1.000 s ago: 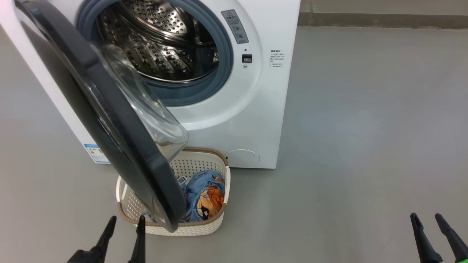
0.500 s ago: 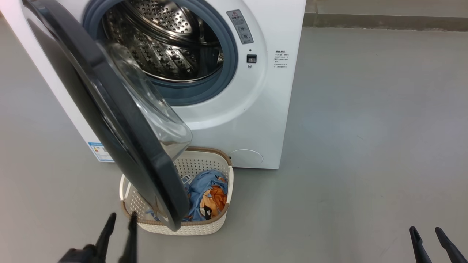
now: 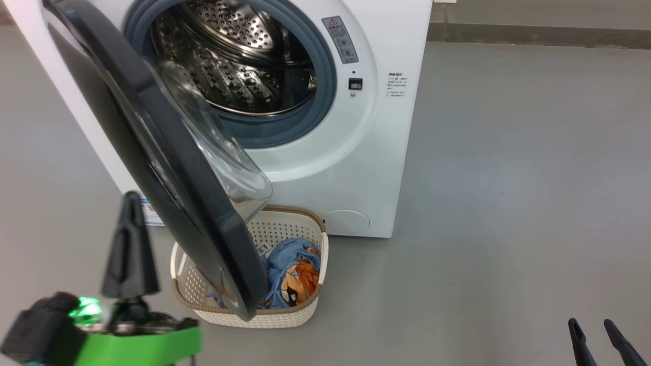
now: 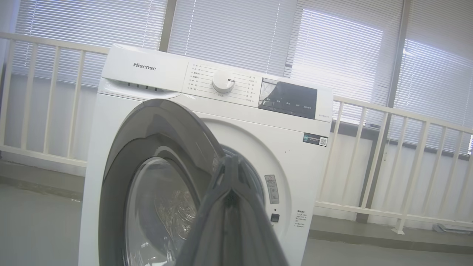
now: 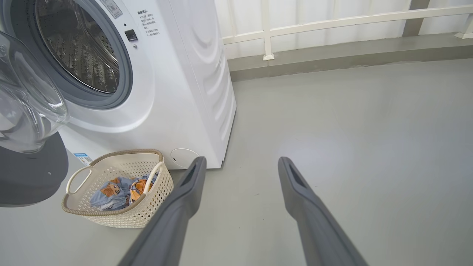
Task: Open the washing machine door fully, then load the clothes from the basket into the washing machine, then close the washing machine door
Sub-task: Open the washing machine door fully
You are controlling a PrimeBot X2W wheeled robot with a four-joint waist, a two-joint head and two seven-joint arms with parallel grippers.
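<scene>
now left pincer (image 3: 131, 199), fingers (image 3: 130, 249) together, level before the half-open door (image 3: 218, 239)

Grey floor (image 5: 351, 122), white railing (image 4: 388, 111), bright blinds (image 4: 236, 33).

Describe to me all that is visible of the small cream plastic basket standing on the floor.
The small rectangular cream plastic basket has perforated walls, a brown woven-look rim and two pale loop handles on opposite sides. It stands upright on the grey floor, close in front of the white washing machine; whether they touch is unclear. Light blue and orange printed clothes lie inside it. The open black-rimmed round door hangs over its left part and hides it in the head view.
</scene>
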